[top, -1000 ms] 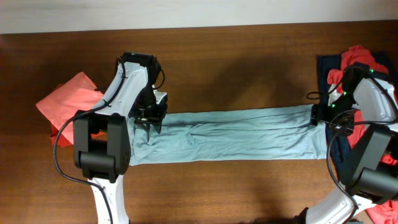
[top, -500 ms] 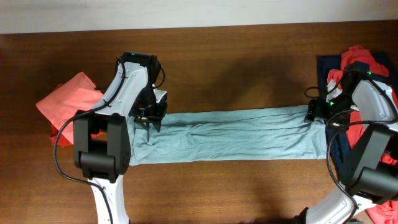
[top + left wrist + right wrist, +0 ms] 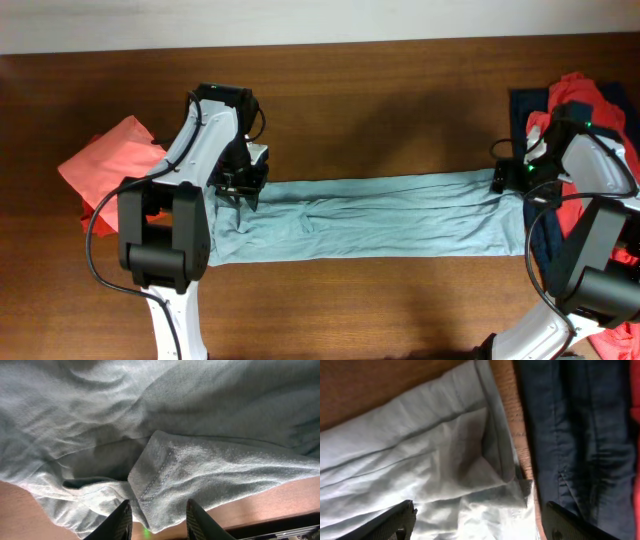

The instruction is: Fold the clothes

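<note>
At the far left a coral-red garment [image 3: 105, 160] lies crumpled on the bench [image 3: 380, 85], out of the work. Near it begins the pale grey-blue shirt [image 3: 370, 215], laid as a long, narrow band across the middle of the bench from one arm to the other. The left fingers [image 3: 123, 520] stand apart at the far edge of the band's left end. They straddle a hemmed flap [image 3: 157, 472] that is turned over on itself, and they are not closed on it. At the other end the right fingers [image 3: 400, 520] are spread wide over the shirt's far right corner. There the hem [image 3: 492, 415] runs just beside a dark navy garment [image 3: 570, 435], with orange-red clothes [image 3: 580, 95] heaped around it.

The step in hand looks like taking both ends of the band for the next fold. To do it well, each pair should close on shirt cloth alone, deep enough past the hem that thin fabric does not slip out. On the left the doubled flap wants gripping through its whole thickness. On the right the fingers need to keep clear of the navy cloth. Both ends should then rise together, with the band kept lightly taut so the fold lands straight.
</note>
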